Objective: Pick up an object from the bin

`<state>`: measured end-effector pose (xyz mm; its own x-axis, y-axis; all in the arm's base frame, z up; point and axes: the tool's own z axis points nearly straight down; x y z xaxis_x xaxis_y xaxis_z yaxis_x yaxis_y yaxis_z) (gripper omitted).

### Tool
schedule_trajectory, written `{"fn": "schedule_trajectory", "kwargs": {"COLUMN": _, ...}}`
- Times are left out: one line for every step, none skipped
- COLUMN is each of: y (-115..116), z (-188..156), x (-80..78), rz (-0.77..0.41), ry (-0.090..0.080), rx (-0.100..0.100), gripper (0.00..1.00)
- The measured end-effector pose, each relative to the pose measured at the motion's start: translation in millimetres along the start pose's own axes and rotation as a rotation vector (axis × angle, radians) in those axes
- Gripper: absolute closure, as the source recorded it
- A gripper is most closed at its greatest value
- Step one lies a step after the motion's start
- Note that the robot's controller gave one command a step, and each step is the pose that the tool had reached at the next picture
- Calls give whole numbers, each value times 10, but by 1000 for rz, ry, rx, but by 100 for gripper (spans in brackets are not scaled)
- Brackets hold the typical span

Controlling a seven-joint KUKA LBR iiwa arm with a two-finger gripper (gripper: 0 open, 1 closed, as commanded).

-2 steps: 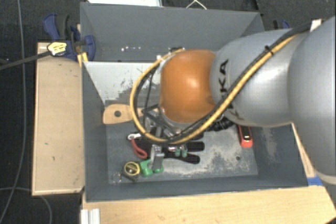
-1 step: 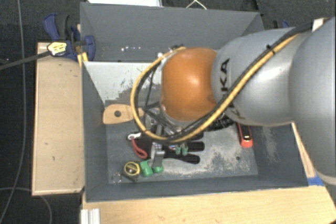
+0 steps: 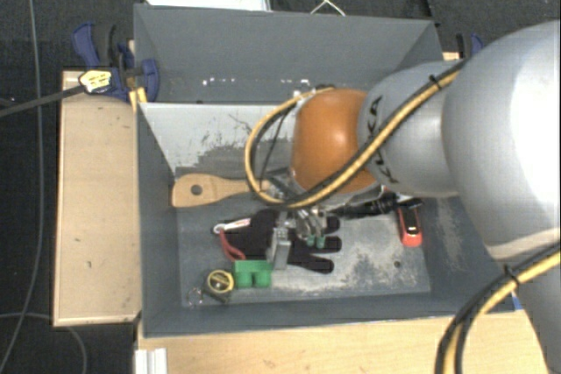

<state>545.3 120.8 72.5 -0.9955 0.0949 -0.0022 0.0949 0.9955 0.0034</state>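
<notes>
My gripper (image 3: 295, 239) hangs below the orange wrist cover, low over the middle of the bin floor. Right under it lies a black, floppy glove-like thing (image 3: 311, 258), partly hidden by the gripper. A green block (image 3: 252, 273) rests just to the lower left of the gripper, close to the bin's front wall. Left of the gripper lies a black piece with a red wire loop (image 3: 231, 239). I see nothing held in the gripper.
A wooden spatula (image 3: 209, 189) lies along the left back of the floor. A small yellow and black round tape measure (image 3: 219, 281) sits in the front left corner. A red and black tool (image 3: 409, 227) lies at the right, beside the arm.
</notes>
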Motion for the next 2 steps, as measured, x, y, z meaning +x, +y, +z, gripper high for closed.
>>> {"fn": "schedule_trajectory", "kwargs": {"y": -363, "z": 18, "x": 106, "rz": 38, "ry": -9, "rx": -5, "gripper": 0}}
{"fn": "schedule_trajectory", "kwargs": {"y": -34, "z": -8, "x": 12, "rz": 4, "ry": -5, "rx": -4, "gripper": 0}}
